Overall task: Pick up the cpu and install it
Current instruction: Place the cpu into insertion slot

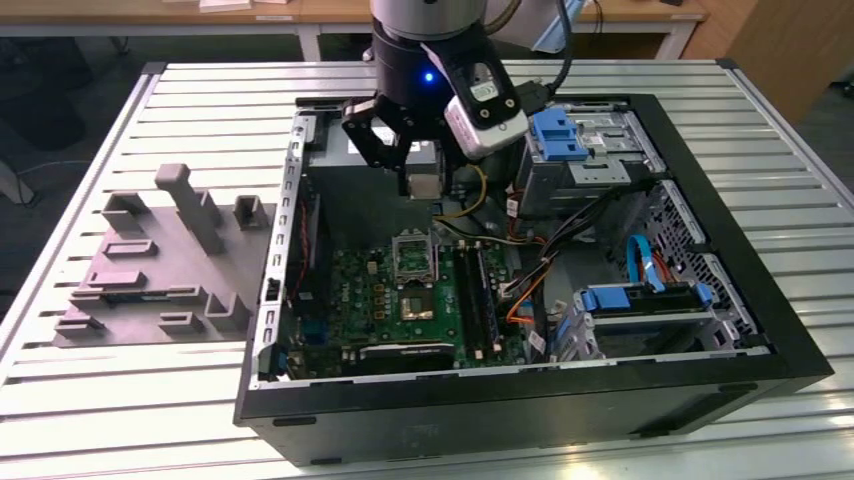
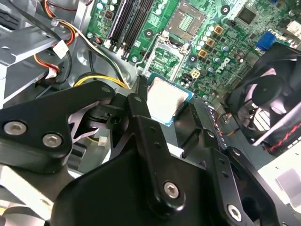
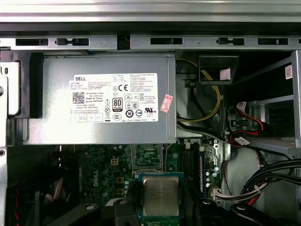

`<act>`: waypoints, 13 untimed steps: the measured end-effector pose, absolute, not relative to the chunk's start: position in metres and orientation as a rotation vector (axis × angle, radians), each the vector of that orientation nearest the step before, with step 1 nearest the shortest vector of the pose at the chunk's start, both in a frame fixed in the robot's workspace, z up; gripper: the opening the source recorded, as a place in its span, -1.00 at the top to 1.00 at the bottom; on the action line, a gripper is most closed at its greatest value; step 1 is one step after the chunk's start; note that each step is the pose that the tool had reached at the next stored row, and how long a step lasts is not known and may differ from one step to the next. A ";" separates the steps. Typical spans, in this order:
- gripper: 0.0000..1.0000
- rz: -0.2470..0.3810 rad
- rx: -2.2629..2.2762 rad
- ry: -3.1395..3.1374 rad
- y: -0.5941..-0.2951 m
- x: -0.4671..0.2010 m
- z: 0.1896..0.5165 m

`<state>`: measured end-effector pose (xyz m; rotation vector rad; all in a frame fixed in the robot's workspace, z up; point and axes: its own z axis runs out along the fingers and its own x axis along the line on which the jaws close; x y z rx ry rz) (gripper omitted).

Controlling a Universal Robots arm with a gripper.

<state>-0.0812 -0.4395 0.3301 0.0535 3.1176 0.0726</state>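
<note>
My gripper [image 1: 422,182] hangs over the far part of the open computer case [image 1: 747,330], shut on the cpu [image 1: 424,184]. The cpu [image 2: 164,100] is a small square chip with a silvery top and a thin rim, held by its edges between the two black fingers [image 2: 140,96]. In the first wrist view the cpu [image 3: 161,195] sits level between the finger tips. The metal-framed socket [image 1: 412,257] lies on the green motherboard below and a little nearer than the gripper. That socket [image 2: 165,57] stands open just past the chip, and the first wrist view shows the socket [image 3: 146,155] too.
A big grey power supply box with a white label [image 3: 103,96] sits at the case's far wall beside the gripper. Yellow and black cables [image 1: 467,205], blue drive cages [image 1: 558,135] and a black fan [image 2: 270,99] crowd the case. A grey fixture block [image 1: 160,260] lies on the slatted table at the exterior view's left.
</note>
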 end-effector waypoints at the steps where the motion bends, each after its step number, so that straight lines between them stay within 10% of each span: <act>1: 0.06 0.073 0.054 3.118 -0.440 -0.081 0.329; 13: 0.06 0.073 0.052 3.118 -0.448 -0.081 0.308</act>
